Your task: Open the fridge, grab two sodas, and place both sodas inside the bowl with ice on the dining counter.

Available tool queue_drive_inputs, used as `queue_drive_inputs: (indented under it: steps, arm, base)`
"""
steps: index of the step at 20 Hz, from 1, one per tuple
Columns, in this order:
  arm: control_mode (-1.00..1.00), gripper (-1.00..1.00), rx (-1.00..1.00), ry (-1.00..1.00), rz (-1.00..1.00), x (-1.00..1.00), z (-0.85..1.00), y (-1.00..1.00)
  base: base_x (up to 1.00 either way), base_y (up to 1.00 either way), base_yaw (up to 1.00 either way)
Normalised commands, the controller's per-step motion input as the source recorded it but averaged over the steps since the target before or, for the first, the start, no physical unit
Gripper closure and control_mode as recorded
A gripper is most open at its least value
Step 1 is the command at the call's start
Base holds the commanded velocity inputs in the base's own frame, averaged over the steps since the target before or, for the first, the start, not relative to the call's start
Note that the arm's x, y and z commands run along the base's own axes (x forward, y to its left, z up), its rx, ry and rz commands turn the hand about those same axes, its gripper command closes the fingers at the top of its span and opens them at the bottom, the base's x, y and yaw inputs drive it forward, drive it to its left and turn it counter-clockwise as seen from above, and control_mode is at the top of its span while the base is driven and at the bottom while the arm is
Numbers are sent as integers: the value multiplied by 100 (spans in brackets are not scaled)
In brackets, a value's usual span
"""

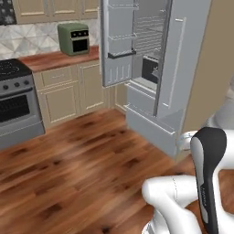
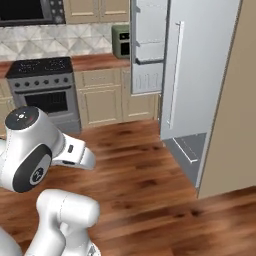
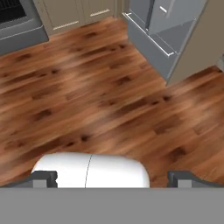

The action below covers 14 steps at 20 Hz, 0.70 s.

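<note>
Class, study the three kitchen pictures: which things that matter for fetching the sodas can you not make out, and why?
- Sodas: fridge interior is dim in the left base view; no bottle can be told.
- Fridge shelves: in the right base view its doors screen them.
- Hand: the hand view shows its fingertips wide apart, nothing held between.

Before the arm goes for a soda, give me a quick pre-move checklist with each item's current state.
1. Fridge left door open: ok, it is swung wide and the shelves show.
2. Right door open: ok, it stands swung out.
3. Sodas located: cannot tell, only a dark shape sits on a lower shelf.
4. Gripper empty and open: ok, fingertips stand wide apart with only floor and my own white arm seen between.
5. Gripper aimed at fridge: not ok, it points down at the floor.
6. Path to fridge free: ok, bare floor ahead.
</note>
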Motion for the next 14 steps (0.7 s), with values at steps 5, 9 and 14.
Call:
queue_drive_inputs:
  steps: [5, 9, 14]
  arm:
    - [100, -100, 0, 0, 0, 0, 0, 0]
    - [100, -100, 0, 0, 0, 0, 0, 0]
    - [100, -100, 0, 0, 0, 0, 0, 0]
  base:
    - [98, 70, -22]
    - [98, 60, -23]
    - [84, 44, -29]
